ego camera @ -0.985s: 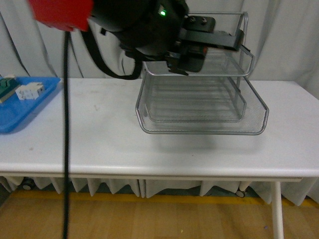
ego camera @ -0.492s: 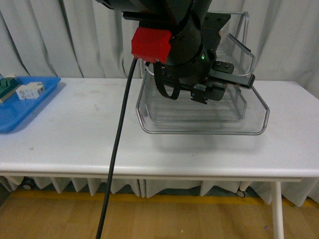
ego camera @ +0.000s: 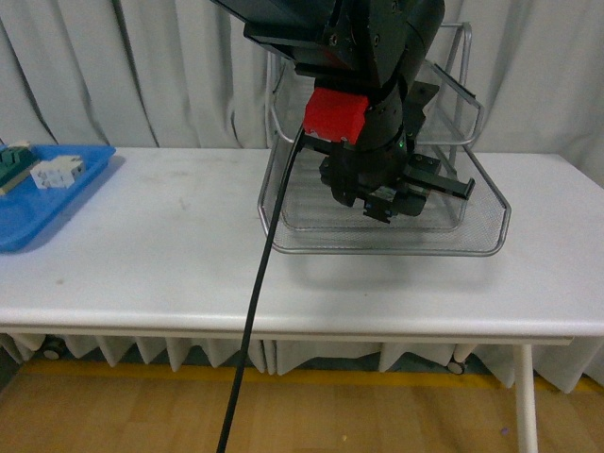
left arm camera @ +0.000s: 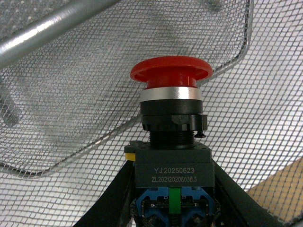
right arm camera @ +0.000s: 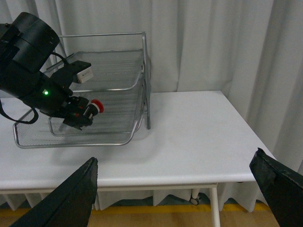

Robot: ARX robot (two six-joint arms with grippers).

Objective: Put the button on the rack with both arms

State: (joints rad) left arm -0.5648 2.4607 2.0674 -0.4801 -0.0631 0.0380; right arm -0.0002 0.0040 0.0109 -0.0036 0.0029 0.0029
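**Front view.** The left hand (ego camera: 423, 198) sits low inside the rack (ego camera: 483, 234), between its upper and bottom tiers. The arm's black bulk crosses the rack's upper half. What the hand carries is lost against the black here. The rack stands on the tabletop (ego camera: 170, 255), and no right arm shows.

**Left wrist view.** The button (left arm camera: 171, 142) is pinched by its blocky body between the two fingers (left arm camera: 116, 198). Its red cap sticks out to one side, so its long axis runs across the way the fingers point. Rack mesh fills everything beyond the cap. Whether the button touches the mesh, I cannot tell.

**Right wrist view.** The right hand (right arm camera: 176, 158) is spread wide, holds nothing and is well apart from the rack. The cap shows red inside the rack, above the bottom tier, with the button's axis near level. The left arm is by far the nearer to the rack. The release looks like its job: probably a short descent onto the bottom mesh, then letting go.
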